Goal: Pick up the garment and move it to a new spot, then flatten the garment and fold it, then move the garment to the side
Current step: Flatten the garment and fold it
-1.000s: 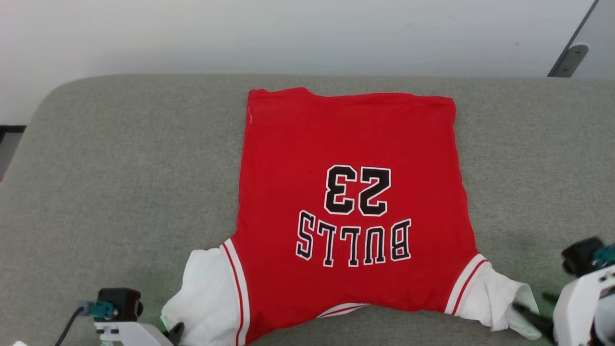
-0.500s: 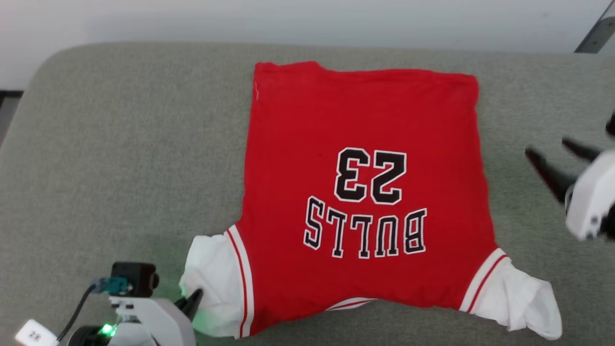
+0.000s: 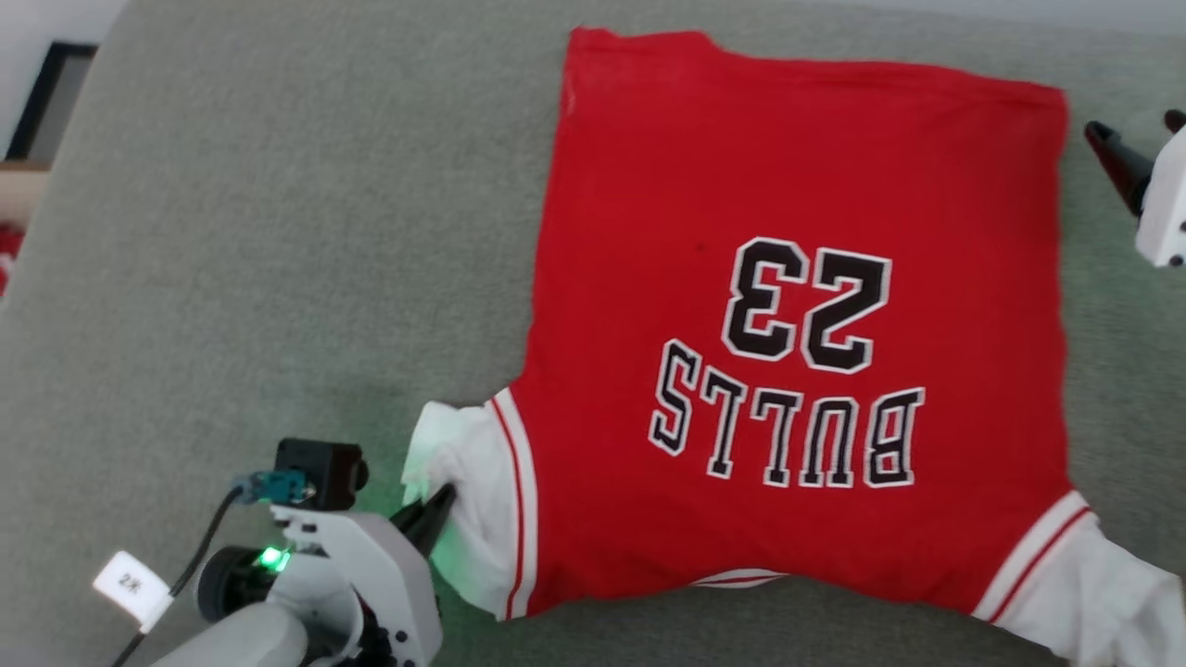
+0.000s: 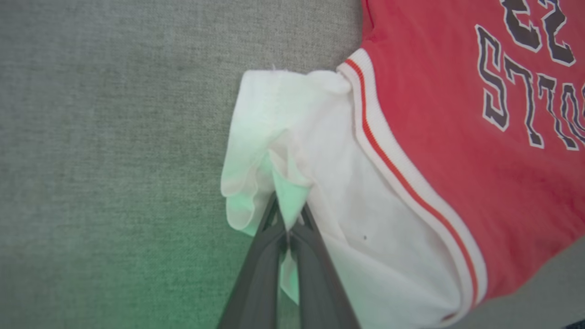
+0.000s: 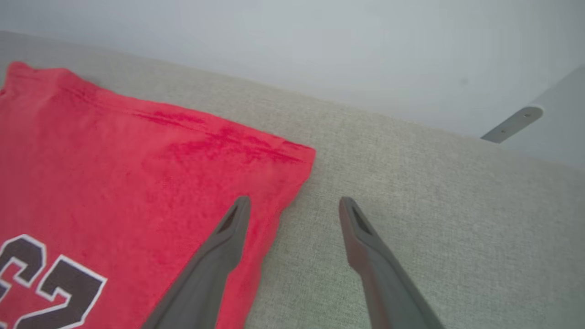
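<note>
The garment [image 3: 797, 232], a red jersey with white sleeves and an upside-down black "BULLS 23" print, lies spread flat on the grey cushion. My left gripper [image 3: 435, 508] is shut on the white left sleeve [image 4: 292, 137], pinching a fold of it [image 4: 289, 208] between its fingers. My right gripper [image 5: 295, 208] is open above the garment's far right hem corner [image 5: 292, 160], one finger over the red cloth, the other over the cushion. In the head view its dark finger [image 3: 1112, 157] shows at the right edge. The other white sleeve [image 3: 1103, 602] lies crumpled at the lower right.
The grey cushioned surface [image 3: 232, 259] stretches wide to the left of the garment. Its far edge meets a pale wall [image 5: 320, 55], with a metal bracket [image 5: 512, 123] at the right. The cushion's rounded left edge [image 3: 83, 83] borders the floor.
The head camera has dropped and swung, shifting the whole picture. My right gripper has left the right sleeve and travelled up to the far hem corner. My left gripper now pinches the left sleeve.
</note>
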You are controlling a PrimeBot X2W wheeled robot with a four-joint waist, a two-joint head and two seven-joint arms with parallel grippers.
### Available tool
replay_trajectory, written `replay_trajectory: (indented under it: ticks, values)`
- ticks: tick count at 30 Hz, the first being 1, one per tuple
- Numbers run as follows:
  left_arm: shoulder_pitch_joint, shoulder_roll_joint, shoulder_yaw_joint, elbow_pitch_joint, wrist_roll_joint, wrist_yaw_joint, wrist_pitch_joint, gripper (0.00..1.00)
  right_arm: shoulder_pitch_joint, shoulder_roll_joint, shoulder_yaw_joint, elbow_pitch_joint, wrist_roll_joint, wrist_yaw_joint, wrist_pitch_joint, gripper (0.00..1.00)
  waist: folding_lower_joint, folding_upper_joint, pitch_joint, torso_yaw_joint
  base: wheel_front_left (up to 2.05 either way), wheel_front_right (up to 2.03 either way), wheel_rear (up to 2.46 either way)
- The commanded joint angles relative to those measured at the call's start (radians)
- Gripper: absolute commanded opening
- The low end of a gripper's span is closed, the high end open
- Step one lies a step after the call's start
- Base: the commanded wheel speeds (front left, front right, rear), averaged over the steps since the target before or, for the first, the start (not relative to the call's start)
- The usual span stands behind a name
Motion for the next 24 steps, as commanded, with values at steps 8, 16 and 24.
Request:
replay_trajectory:
  ticks: [8,16,24]
  values:
    - [-0.061,-0.065,-0.022,0.058,0.025,-0.049,0.002,0.0,-0.148,-0.005,0.001,0.247,-0.021,-0.002,0.007,1.0,0.0,-0.0001,0.102,0.109,0.0,0.0,0.0]
    - [-0.097,-0.119,-0.045,0.13,0.034,-0.094,0.003,0.0,-0.211,0.003,-0.013,0.439,-0.039,-0.002,0.016,1.0,0.0,-0.0001,0.139,0.159,0.0,0.0,0.0]
    - [-0.1,-0.14,-0.049,0.191,0.026,-0.124,-0.004,0.0,-0.214,0.032,-0.01,0.629,-0.075,-0.002,0.159,0.0,0.0,-0.0001,0.136,0.17,0.0,0.0,0.0]
